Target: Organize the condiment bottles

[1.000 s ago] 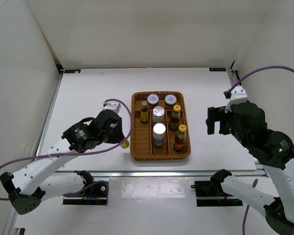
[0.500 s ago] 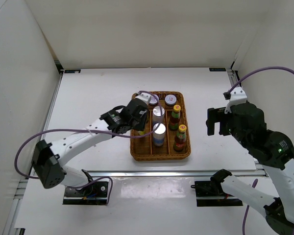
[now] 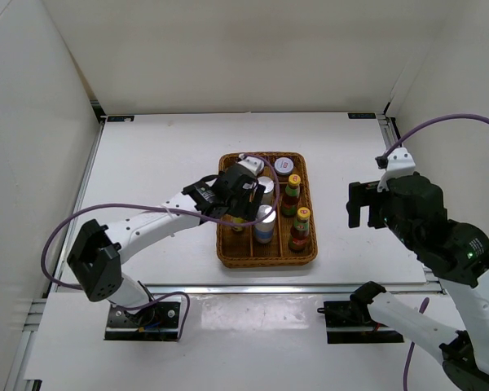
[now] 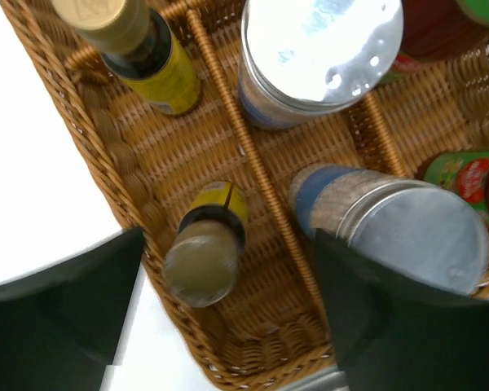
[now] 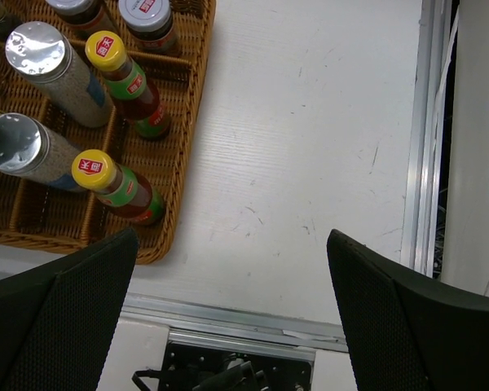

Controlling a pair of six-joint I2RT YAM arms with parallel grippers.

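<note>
Sorting nears its end: the left gripper (image 4: 228, 235) hangs over the wicker tray (image 3: 265, 261), its fingers spread wide with a tiny dark bottle (image 4: 204, 257) standing free between them, touching neither, in the tray's left lane. A second tiny bottle (image 4: 138, 49) stands further along the same lane, beyond the fingertips. Just beside the right finger, across a divider, sit two silver-topped shakers (image 4: 399, 224) (image 4: 322, 57). The right gripper (image 5: 232, 236) waits well off to the side, its fingers wide apart and empty. Beyond its left finger stand two red sauce bottles (image 5: 118, 191) (image 5: 130, 85), with two pale-lidded jars (image 5: 147, 15) past them. All eight appear binned, so the step looks like letting go. Next comes a straight lift clear, without clipping bottle or shaker.
</note>
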